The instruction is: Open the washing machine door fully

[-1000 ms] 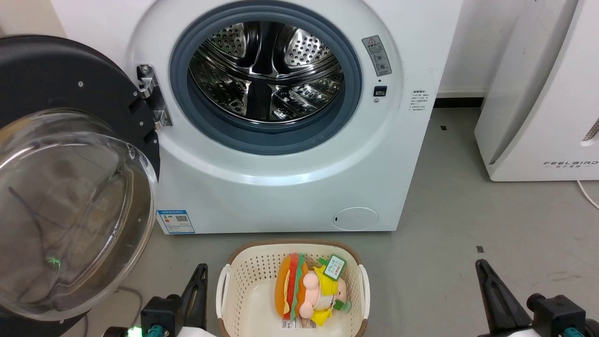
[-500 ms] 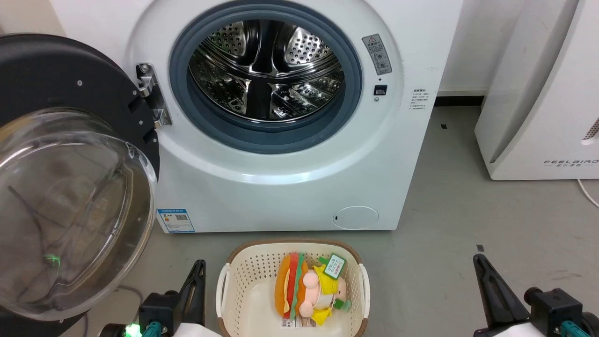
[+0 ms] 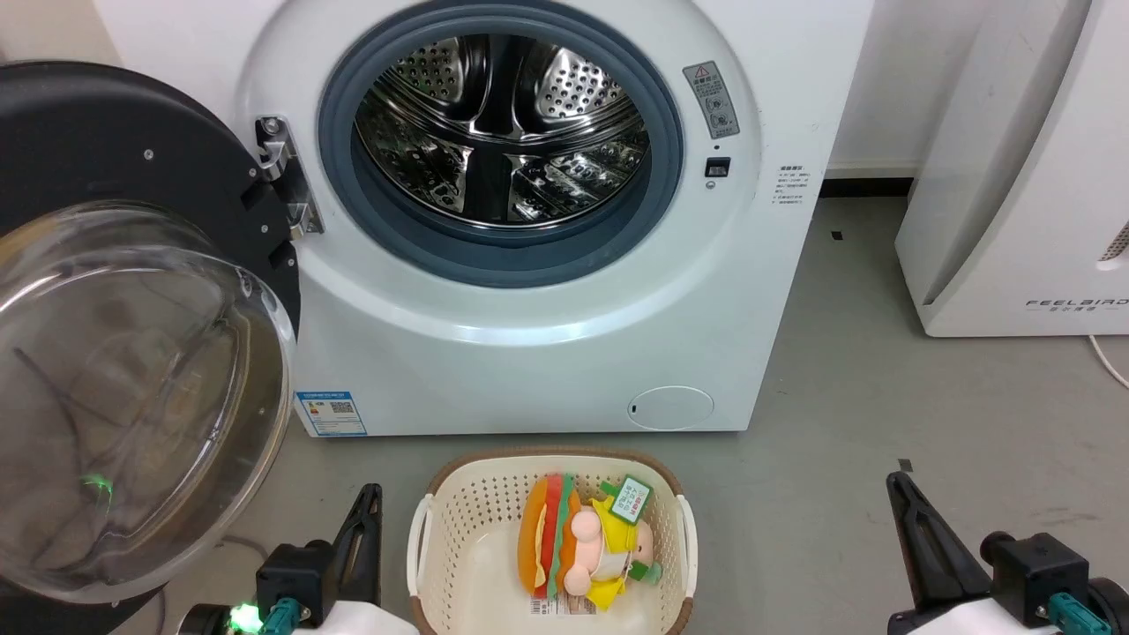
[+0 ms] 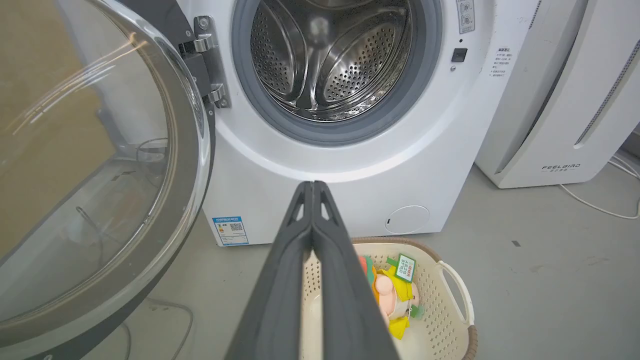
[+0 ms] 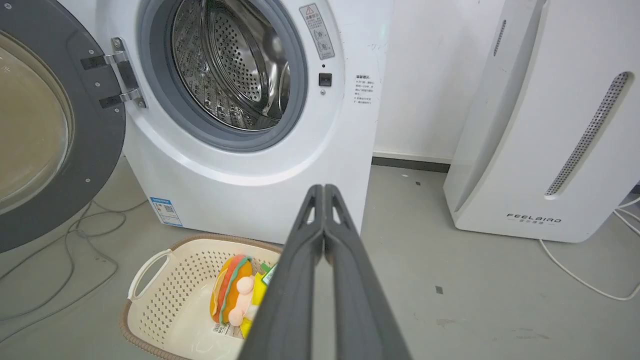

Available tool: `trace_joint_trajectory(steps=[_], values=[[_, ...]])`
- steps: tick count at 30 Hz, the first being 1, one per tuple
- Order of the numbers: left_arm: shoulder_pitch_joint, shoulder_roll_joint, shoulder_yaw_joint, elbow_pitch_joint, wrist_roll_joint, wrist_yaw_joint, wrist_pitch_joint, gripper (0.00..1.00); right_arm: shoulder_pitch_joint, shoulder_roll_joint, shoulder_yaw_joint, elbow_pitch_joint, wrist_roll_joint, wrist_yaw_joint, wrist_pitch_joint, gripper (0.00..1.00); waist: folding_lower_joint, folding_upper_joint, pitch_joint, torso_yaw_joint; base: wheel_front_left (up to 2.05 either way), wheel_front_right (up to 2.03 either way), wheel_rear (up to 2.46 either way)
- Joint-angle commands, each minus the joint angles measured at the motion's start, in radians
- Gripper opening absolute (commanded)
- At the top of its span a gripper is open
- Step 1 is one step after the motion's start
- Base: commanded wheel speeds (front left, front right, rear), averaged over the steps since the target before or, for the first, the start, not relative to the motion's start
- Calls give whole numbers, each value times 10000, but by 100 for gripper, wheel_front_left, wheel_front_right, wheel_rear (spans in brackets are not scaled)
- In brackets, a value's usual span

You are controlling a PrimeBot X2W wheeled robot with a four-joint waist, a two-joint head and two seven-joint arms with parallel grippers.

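The white washing machine (image 3: 547, 353) (image 4: 280, 165) (image 5: 210, 190) stands ahead with its steel drum exposed. Its washing machine door (image 3: 115, 150) (image 4: 100, 165) (image 5: 45, 125), black with a bulging clear glass bowl, hangs swung far out to the left on its hinge (image 3: 282, 176). My left gripper (image 3: 370, 496) (image 4: 313, 186) sits low at the bottom left, shut and holding nothing, well short of the door. My right gripper (image 3: 898, 483) (image 5: 324, 189) is low at the bottom right, also shut and empty.
A cream laundry basket (image 3: 441, 529) (image 5: 165, 300) with a plush toy (image 3: 582, 556) stands on the grey floor in front of the machine, between my grippers. A white FEELBIRD appliance (image 3: 1014, 176) (image 5: 540, 125) stands to the right. Cables (image 5: 60, 260) lie on the floor under the door.
The head view has drifted slightly, with the machine sitting a little higher in the picture. Both grippers show a little higher too. The door has not visibly moved.
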Motion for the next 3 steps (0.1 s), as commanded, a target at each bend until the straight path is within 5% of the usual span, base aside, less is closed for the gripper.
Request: trace_joint_trajectory(steps=[1,3], values=[[-196,-40,91,-87,113,-71,60,0,-179,13,21,22,-40,2,21,0,0,-1,4,1,0,0,0],[-206,-55,125,-109,142,-87,91,0,-206,13,27,35,-51,3,36,0,0,-1,10,2,0,0,0]])
